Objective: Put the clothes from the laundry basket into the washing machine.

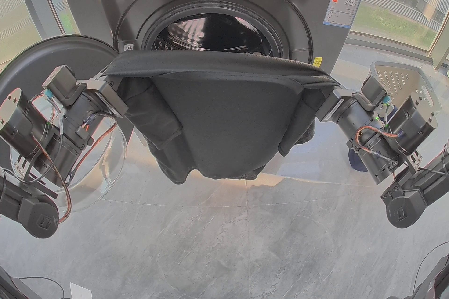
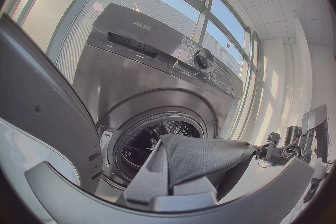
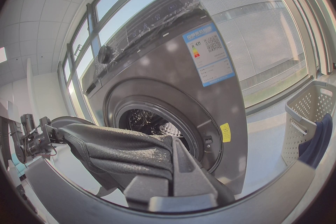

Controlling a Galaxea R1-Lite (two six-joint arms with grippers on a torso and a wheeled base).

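- While swung wide open, at far left: round door [image 1: 51,57] of the washing machine [image 1: 93,1], dark rim around a clear pane.
- Just right of the door, left jaws: clamped shut on one end of the dark garment [image 1: 224,117], cloth pinched tight in the left wrist view.
- Centre: dark garment stretched taut from side to side, held up off the floor directly in front of the drum opening [image 1: 210,33], still outside the drum, body and sleeves sagging below the top edge.
- Along the machine's top panel: pale lettering at the left, a round dial [image 2: 205,57], printed icons under crinkled plastic film.
- Right of the drum opening: blue-and-white sticker [image 1: 344,3] with coloured bars and a square code; lower down, a small yellow sticker [image 1: 317,62], print too small to tell.
- Right jaws: closed on the garment's other end.
- Far right: pale perforated laundry basket [image 1: 402,80] on the floor, blue cloth [image 3: 316,140] draped over its rim.
- Underfoot and around: glossy grey marble-look floor [image 1: 234,244] with sun patches; tall windows [image 1: 402,1] behind; white tiled ceiling [image 2: 280,0].
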